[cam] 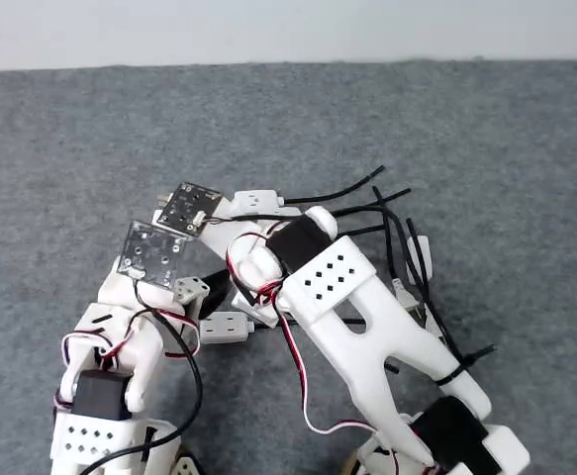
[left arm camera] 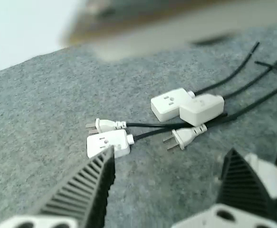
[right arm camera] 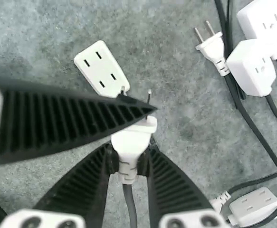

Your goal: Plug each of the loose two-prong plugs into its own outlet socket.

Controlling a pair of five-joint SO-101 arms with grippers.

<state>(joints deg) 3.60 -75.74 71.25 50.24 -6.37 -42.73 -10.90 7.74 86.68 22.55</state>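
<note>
My right gripper (right arm camera: 131, 133) is shut on a white two-prong plug (right arm camera: 128, 145). The plug's prongs hang just short of a white outlet socket (right arm camera: 101, 69) on the grey carpet, not inserted. A loose plug (right arm camera: 213, 45) lies beside two more sockets (right arm camera: 254, 71). My left gripper (left arm camera: 167, 190) is open and holds nothing. Ahead of it lie a socket (left arm camera: 107, 142), two loose plugs (left arm camera: 105, 125) (left arm camera: 183, 137) and a pair of sockets (left arm camera: 169, 103). From above, both arms meet over the cords, with one socket (cam: 227, 327) between them.
Black cords (cam: 407, 247) fan out across the carpet to the right of the arms. Another socket (cam: 258, 203) lies just beyond them, and a further one (right arm camera: 252, 204) sits near my right gripper. Open carpet (cam: 446, 129) stretches along the far side.
</note>
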